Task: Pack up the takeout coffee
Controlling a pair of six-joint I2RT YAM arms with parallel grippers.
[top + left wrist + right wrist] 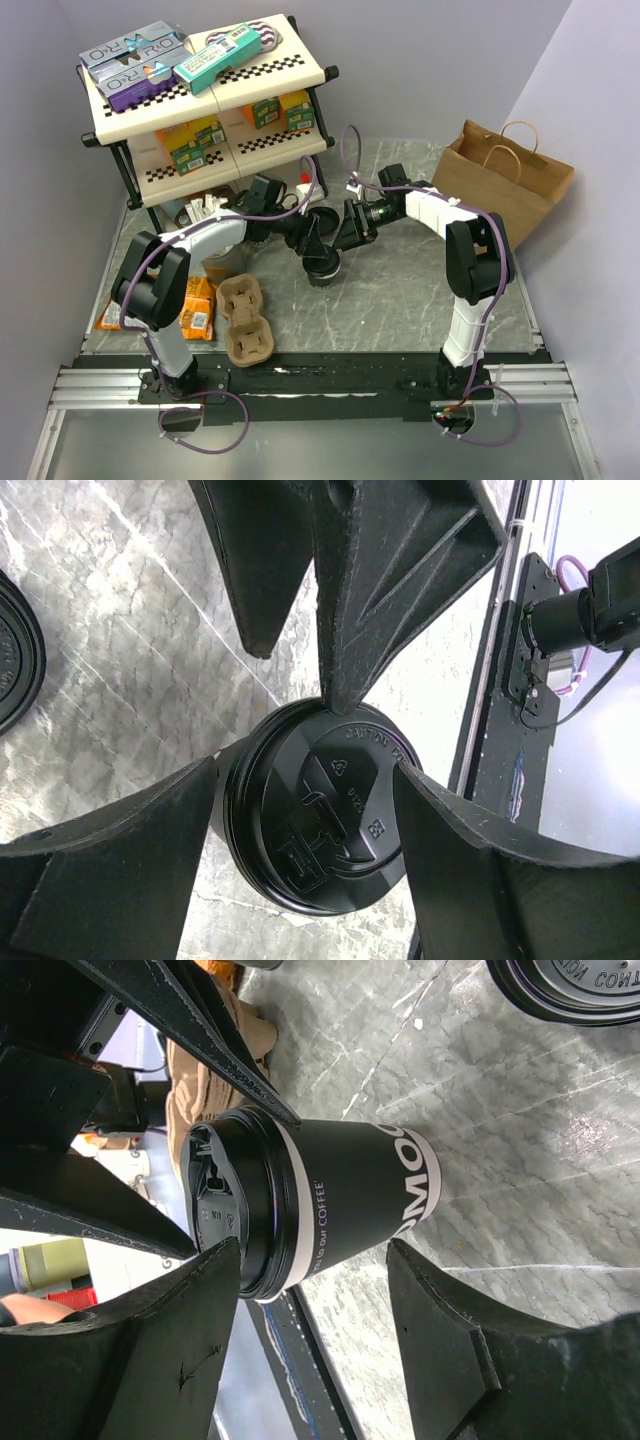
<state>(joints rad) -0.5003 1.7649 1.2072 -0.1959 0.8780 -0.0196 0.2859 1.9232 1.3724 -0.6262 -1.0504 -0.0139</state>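
Observation:
The takeout coffee cup (322, 270) stands upright mid-table. In the right wrist view its wall (340, 1200) is black with white bands, under a round black lid (320, 810). My left gripper (312, 240) is over it, and its two fingertips press the lid's sides (305, 770). My right gripper (345, 232) is open beside the cup, which stands just beyond its spread fingers (310, 1250). One right fingertip (332, 695) touches the lid's rim. The left gripper's fingers (200, 1020) flank the lid in the right wrist view.
A brown paper bag (505, 180) stands open at the back right. A pulp cup carrier (245, 318) and snack packets (195, 310) lie front left. A tan cup (216, 268) sits under my left arm. A stocked shelf (200, 90) stands back left. A second black lid (15, 650) (570, 985) lies nearby.

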